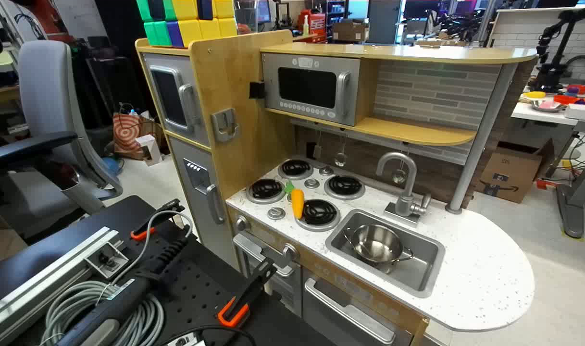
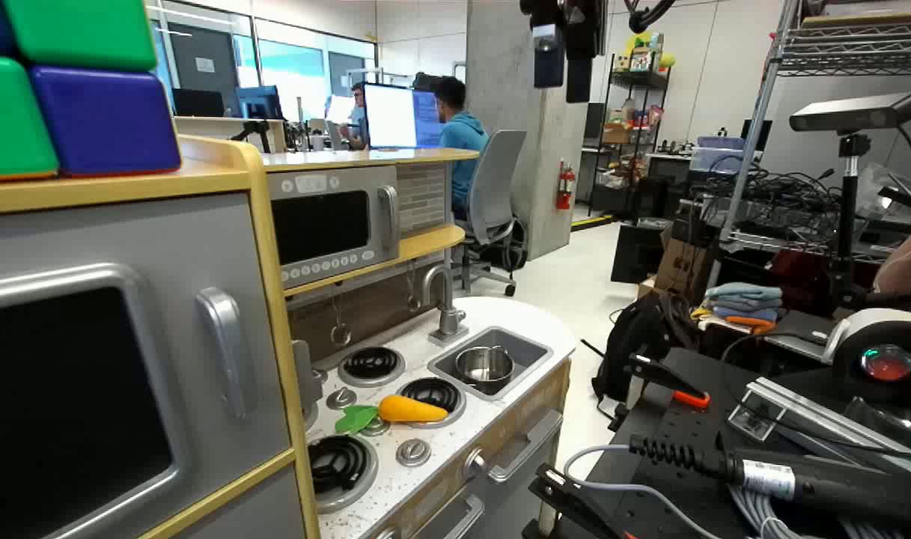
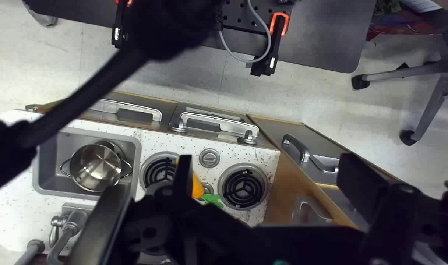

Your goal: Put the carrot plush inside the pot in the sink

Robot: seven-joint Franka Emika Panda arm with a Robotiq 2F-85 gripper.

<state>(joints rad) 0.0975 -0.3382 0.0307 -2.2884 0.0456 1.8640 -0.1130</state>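
Observation:
The orange carrot plush (image 1: 298, 204) with green leaves lies across the edge of a front burner; it also shows in an exterior view (image 2: 410, 409). In the wrist view the carrot plush (image 3: 197, 187) is partly hidden behind a finger. The shiny silver pot (image 1: 376, 242) stands inside the grey sink (image 1: 431, 281), upright; the pot also shows in the wrist view (image 3: 95, 167). My gripper (image 3: 266, 160) is open and empty, high above the counter. Its dark fingers hang at the top edge of an exterior view (image 2: 564, 90), apart from everything.
A silver faucet (image 1: 404, 187) rises behind the sink. The microwave shelf (image 1: 311, 89) overhangs the counter's back. The tall fridge side (image 1: 234, 120) bounds the stove end, with coloured blocks (image 1: 186, 24) on top. A black table (image 1: 196, 283) with cables and clamps stands in front.

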